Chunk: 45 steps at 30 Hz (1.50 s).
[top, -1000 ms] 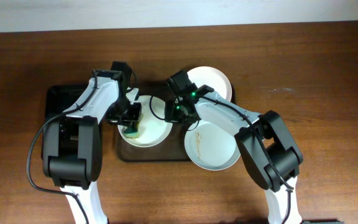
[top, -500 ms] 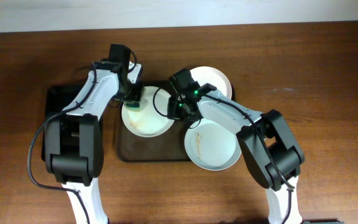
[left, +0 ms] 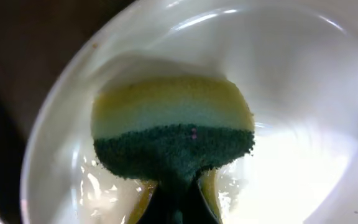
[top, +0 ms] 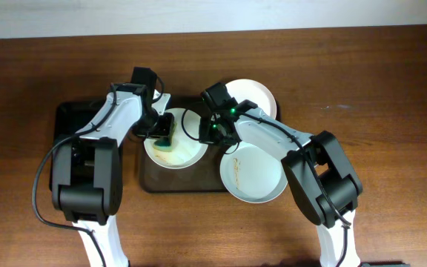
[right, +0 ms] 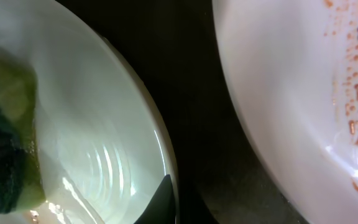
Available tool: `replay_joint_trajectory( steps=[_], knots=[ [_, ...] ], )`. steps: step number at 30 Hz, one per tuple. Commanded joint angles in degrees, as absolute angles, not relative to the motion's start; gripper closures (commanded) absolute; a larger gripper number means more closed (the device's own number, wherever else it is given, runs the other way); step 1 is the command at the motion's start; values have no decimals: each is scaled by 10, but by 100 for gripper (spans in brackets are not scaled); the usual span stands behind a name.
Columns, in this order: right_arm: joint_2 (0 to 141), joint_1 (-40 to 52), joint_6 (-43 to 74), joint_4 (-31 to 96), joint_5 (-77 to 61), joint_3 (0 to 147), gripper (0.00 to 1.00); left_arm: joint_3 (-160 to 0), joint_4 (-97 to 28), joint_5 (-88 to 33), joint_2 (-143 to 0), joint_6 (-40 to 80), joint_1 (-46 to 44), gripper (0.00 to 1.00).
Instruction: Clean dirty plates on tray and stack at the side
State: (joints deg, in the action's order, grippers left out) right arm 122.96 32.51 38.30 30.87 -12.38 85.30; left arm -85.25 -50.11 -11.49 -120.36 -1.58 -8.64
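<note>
A white plate (top: 187, 152) lies on the left part of the dark brown tray (top: 187, 183). My left gripper (top: 163, 135) is shut on a yellow-and-green sponge (left: 173, 127) pressed on this plate's face (left: 303, 93). My right gripper (top: 212, 133) is shut on the plate's right rim (right: 166, 155), one finger inside the rim. A white plate with brown streaks (top: 254, 174) lies at the tray's right; it also shows in the right wrist view (right: 303, 81). Another white plate (top: 258, 96) lies at the back.
A smaller black tray (top: 73, 119) lies left of the brown tray, under my left arm. The wooden table (top: 391, 111) surrounds everything.
My left gripper moved the sponge from the plate's lower left to its far edge, then back toward the plate's left middle. The right gripper kept its hold on the rim.
</note>
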Motion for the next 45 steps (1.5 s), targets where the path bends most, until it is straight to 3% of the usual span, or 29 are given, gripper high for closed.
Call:
replay_joint_trajectory(
  steps=[1, 6, 9, 12, 18, 26, 36, 41, 45],
  knots=[
    [1239, 330, 377, 310, -157, 852, 96, -912, -552, -183, -1204, -10, -94, 100],
    [1196, 314, 335, 324, -175, 852, 96, -1192, -698, -182, -1190, -33, -46, 100],
    [1108, 319, 303, 377, -105, 852, 96, -1202, -708, -182, -1190, -33, -15, 99],
    [1025, 355, 302, 439, 74, 852, 96, -1202, -710, -180, -1190, -33, -10, 99],
    [1013, 489, 302, 502, 453, 852, 96, -1202, -709, -152, -1190, -33, -10, 99],
    [1017, 568, 297, 484, 691, 852, 96, -1202, -706, -152, -1190, -33, -10, 99],
    [1031, 587, 354, 451, 660, 848, 96, -1202, -706, -152, -1190, -33, -10, 99],
    [1053, 441, 490, 446, 240, 848, 96, -1200, -709, -152, -1190, -12, -10, 99],
    [1128, 396, 489, 383, 169, 848, 96, -1196, -742, -152, -1190, -12, -17, 99]
  ],
)
